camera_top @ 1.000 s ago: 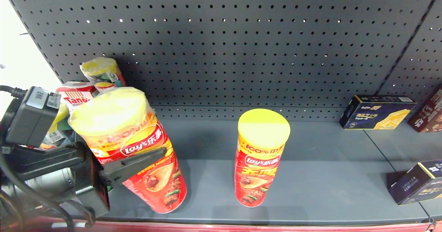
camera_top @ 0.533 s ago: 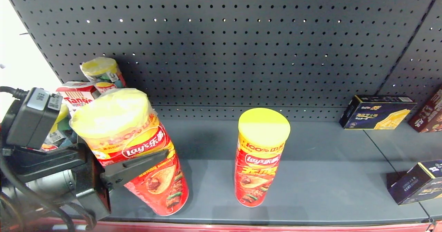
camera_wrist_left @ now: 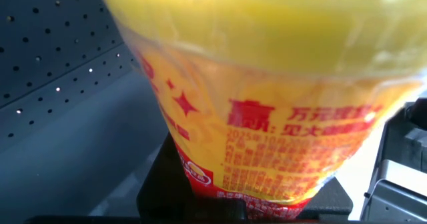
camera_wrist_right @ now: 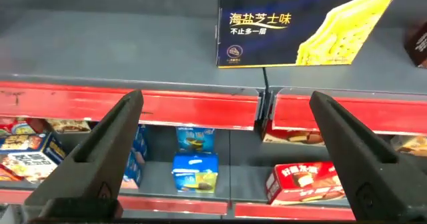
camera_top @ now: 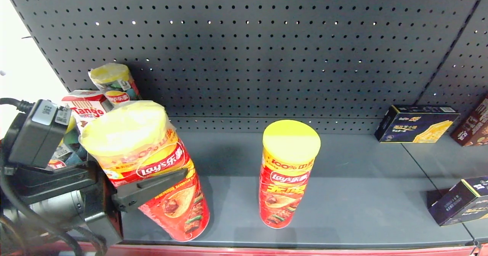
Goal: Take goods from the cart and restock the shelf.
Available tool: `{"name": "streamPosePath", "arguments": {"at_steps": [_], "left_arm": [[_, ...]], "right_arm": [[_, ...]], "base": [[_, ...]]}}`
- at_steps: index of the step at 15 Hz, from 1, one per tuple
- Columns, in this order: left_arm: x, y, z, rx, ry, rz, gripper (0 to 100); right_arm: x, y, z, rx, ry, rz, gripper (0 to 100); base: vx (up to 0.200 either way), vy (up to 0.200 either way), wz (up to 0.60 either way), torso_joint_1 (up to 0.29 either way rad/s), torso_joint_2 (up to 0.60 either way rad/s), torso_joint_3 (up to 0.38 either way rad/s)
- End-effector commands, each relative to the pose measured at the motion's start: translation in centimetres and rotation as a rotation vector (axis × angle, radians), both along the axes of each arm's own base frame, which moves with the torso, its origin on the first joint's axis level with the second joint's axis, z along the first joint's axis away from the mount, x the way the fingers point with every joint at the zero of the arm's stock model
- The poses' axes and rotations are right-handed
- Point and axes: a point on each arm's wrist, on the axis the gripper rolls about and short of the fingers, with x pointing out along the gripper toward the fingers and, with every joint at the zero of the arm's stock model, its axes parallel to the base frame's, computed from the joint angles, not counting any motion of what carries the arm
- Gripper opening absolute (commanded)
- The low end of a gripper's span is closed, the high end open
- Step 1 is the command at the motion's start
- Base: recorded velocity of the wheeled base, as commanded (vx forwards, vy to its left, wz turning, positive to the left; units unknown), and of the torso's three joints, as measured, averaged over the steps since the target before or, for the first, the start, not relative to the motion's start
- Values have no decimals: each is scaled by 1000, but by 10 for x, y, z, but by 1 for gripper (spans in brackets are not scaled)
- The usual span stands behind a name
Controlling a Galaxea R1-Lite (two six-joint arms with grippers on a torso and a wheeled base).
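My left gripper [camera_top: 126, 189] is shut on a red chip can with a yellow lid [camera_top: 152, 164], held tilted at the shelf's front left with its base close to the grey shelf board [camera_top: 362, 195]. The same chip can [camera_wrist_left: 267, 111] looms close in the left wrist view, wrapped in clear film. A second, matching chip can [camera_top: 288, 172] stands upright near the middle of the shelf. My right gripper [camera_wrist_right: 227, 151] is open with nothing between its fingers, in front of a lower red shelf edge [camera_wrist_right: 200, 107].
Snack packs and a small can [camera_top: 110, 79] crowd the shelf's back left. Dark boxes [camera_top: 415, 123] lie at the right, another [camera_top: 457, 200] near the front right. A dark biscuit box [camera_wrist_right: 300, 24] lies above the red edge. The pegboard wall [camera_top: 244, 50] backs the shelf.
The left gripper has carried the tilted chip can slightly down and to the right, toward the shelf board. The standing can has not moved.
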Motion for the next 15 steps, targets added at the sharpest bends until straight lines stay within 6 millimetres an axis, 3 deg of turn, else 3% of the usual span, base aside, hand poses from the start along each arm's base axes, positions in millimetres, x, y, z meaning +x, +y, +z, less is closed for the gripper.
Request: {"name": "streamPosePath", "arguments": {"at_steps": [1,3,5,7,9,15], "left_arm": [[1,0,-2,4,11,-2,0],[2,-1,-3,5,18,-16,0],[5,-3,-2,6,17,-19,0],[6,-3,0,3,10,-14,0],[9,-4,7,-7,-12,-10,0],[55,-23,29,-19,-49,-8,0]], "right_arm": [[0,0,0,0,0,11,100],[0,3,0,-1,-2,138,100],[0,2,0,1,-2,110,100],[1,-1,0,43,-25,-27,100],[1,-1,0,45,-31,-22,100],[1,-1,0,48,-34,-25,100]], "base": [[0,0,0,0,0,0],[0,0,0,0,0,0],[0,0,0,0,0,0],[0,0,0,0,0,0],[0,0,0,0,0,0],[0,0,0,0,0,0]]}}
